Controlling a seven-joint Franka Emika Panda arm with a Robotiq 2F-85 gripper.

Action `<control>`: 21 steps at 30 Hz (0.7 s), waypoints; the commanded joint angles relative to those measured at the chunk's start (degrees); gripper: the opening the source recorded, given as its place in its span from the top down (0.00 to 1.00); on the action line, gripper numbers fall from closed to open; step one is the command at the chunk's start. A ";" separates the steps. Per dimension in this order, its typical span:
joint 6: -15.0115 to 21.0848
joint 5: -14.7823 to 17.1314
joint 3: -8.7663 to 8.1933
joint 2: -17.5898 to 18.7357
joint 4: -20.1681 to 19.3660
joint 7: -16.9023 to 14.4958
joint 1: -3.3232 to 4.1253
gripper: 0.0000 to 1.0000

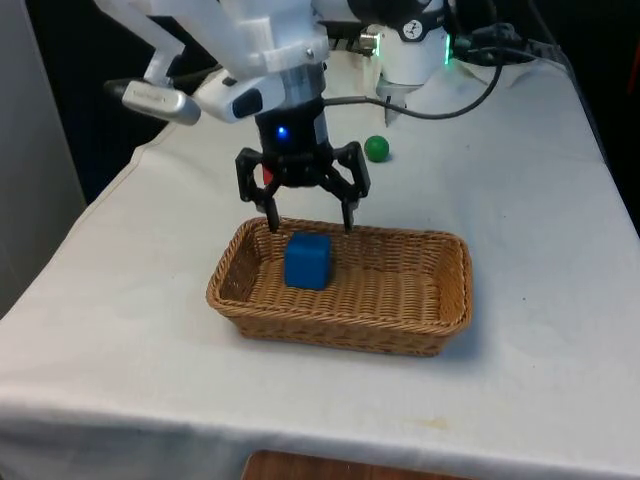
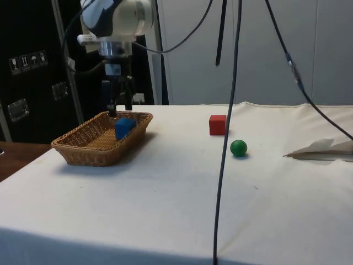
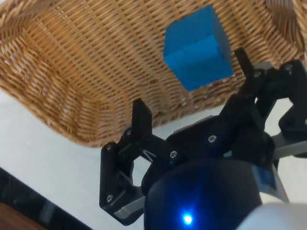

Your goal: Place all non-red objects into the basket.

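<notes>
1. While the hand [image 1: 309, 221] hangs released and empty over the basket [image 1: 445, 300], the blue cube [image 1: 307, 261] lies inside, just below.
2. Beyond, towards the robot's base, the green ball [image 1: 376, 148] waits on the surface [image 1: 540, 200], beside the red cube [image 2: 217, 124].

In the front view the red cube [image 1: 264, 178] sits mostly hidden behind the gripper [image 1: 310, 225], upper left of centre. In the wrist view the basket [image 3: 72, 96] is cut by the frame's top edge.
</notes>
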 commanded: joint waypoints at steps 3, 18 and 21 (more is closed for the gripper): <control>-1.32 -1.49 -0.74 -2.06 -1.38 0.86 0.97 0.00; -2.01 -5.84 -1.26 -9.80 -8.19 0.80 2.58 0.00; -2.01 -7.28 -1.26 -12.26 -10.31 0.97 3.04 0.00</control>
